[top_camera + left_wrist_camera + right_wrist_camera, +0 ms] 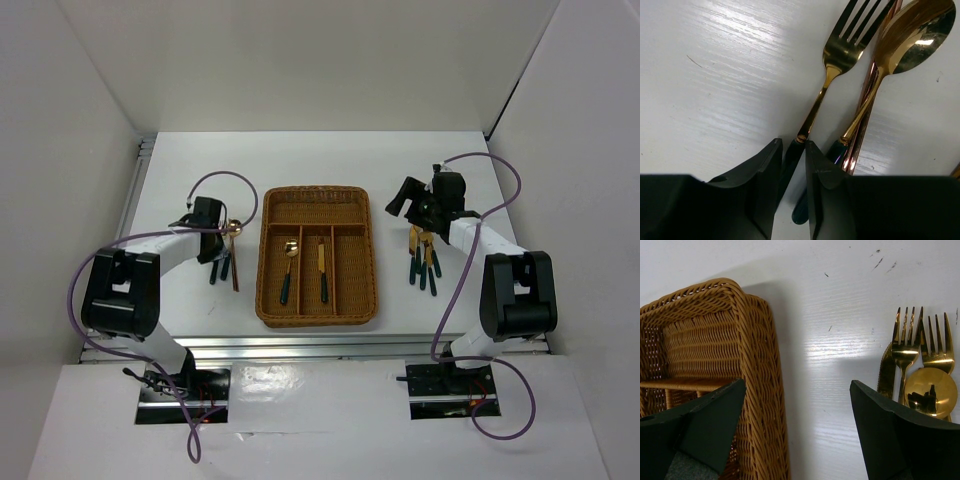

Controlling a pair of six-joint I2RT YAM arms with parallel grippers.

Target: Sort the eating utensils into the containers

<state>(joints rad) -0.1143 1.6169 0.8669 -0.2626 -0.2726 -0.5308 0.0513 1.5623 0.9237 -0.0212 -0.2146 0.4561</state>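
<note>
The wicker tray [268, 262] lies mid-table; a spoon [289, 262] lies in its left long slot and a knife [322, 268] in its middle one. My left gripper [214, 240] is down on the left pile, jaws nearly closed on the green handle of a fork [840, 50] that lies on the table; the grip [792, 145] is just below the gold neck. A spoon [915, 30] and copper chopsticks [867, 100] lie right beside it. My right gripper [404, 205] is wide open and empty [797, 385], between the tray's right wall [760, 390] and the right pile.
The right pile [423, 262] holds two forks [920, 347], a knife [886, 370] and a spoon [931, 390], heads towards the back. The spoon handle runs under my left gripper's right finger [825, 175]. Enclosure walls stand on both sides and behind.
</note>
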